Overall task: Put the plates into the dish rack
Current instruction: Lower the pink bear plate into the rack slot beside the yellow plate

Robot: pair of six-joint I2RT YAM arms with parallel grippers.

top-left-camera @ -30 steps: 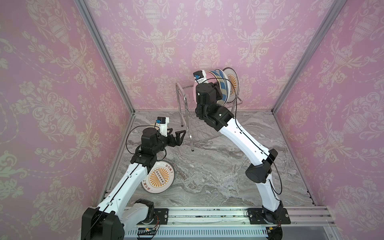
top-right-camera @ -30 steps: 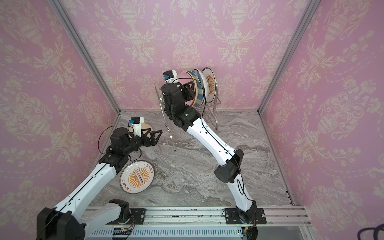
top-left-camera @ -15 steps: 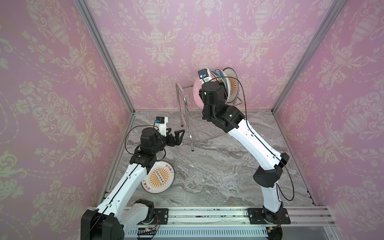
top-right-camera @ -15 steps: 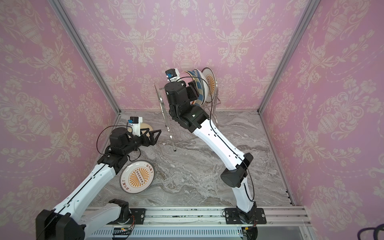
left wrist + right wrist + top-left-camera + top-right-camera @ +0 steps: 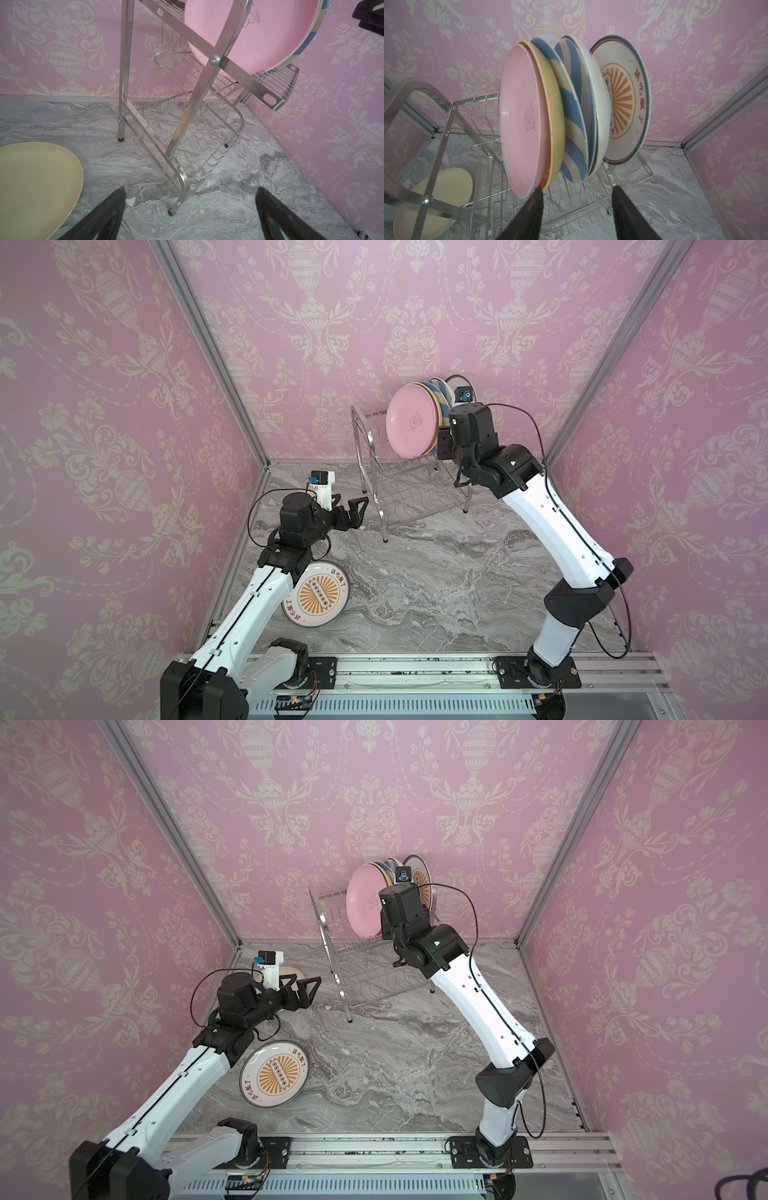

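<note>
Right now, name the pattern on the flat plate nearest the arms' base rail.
The plate: white, orange sunburst centre; clearest in a top view.

Staged robot test cell, not a home: pink wallpaper panels (image 5: 415,302) were framed by aluminium posts (image 5: 216,364), a marble-print tabletop (image 5: 436,572) was enclosed, robot arms (image 5: 257,605) were mounted on a rail (image 5: 415,666), and a dish rack (image 5: 415,493) was placed as the only kitchenware stand.

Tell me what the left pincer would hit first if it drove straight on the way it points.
Probably the dish rack: its near looped foot stands straight ahead of the left pincer, nothing in between. Depth is hard to judge.
</note>
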